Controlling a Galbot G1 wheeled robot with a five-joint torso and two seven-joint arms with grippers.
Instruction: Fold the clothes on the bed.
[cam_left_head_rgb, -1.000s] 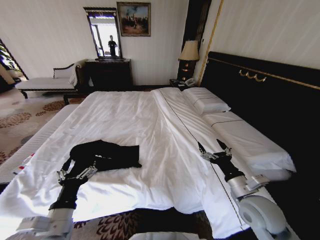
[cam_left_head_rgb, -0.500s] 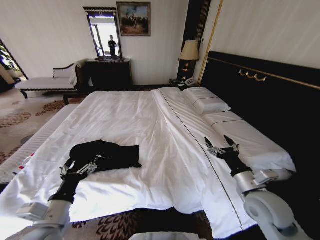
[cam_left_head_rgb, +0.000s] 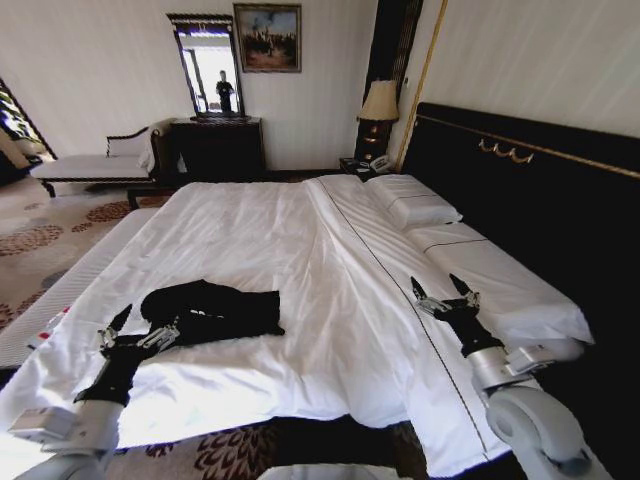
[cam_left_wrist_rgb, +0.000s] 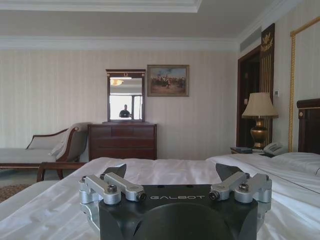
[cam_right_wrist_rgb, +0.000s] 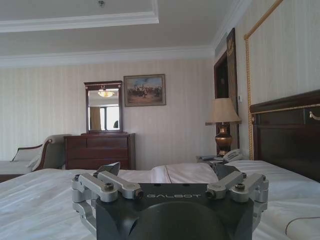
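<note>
The clothes, a black T-shirt (cam_left_head_rgb: 215, 308), lie bunched up on the near left part of the white bed (cam_left_head_rgb: 290, 230). My left gripper (cam_left_head_rgb: 140, 328) hovers open just to the left of the shirt's near edge, holding nothing. My right gripper (cam_left_head_rgb: 437, 290) stands open over the right side of the bed, near the long pillow, far from the shirt. In the left wrist view the left gripper (cam_left_wrist_rgb: 172, 172) has its fingers spread above white sheet. The right gripper (cam_right_wrist_rgb: 167, 170) is likewise spread and empty in the right wrist view.
Pillows (cam_left_head_rgb: 415, 205) lie along the dark headboard (cam_left_head_rgb: 520, 190) on the right. A white bench (cam_left_head_rgb: 60, 285) runs along the bed's left side. A chaise (cam_left_head_rgb: 95, 165), a dark dresser (cam_left_head_rgb: 215, 145) with a mirror and a lamp (cam_left_head_rgb: 378, 105) stand by the far wall.
My left gripper has pulled back to the left, off the shirt's near edge, and stays open. My right gripper has risen slightly toward the pillow. The shirt has not moved.
</note>
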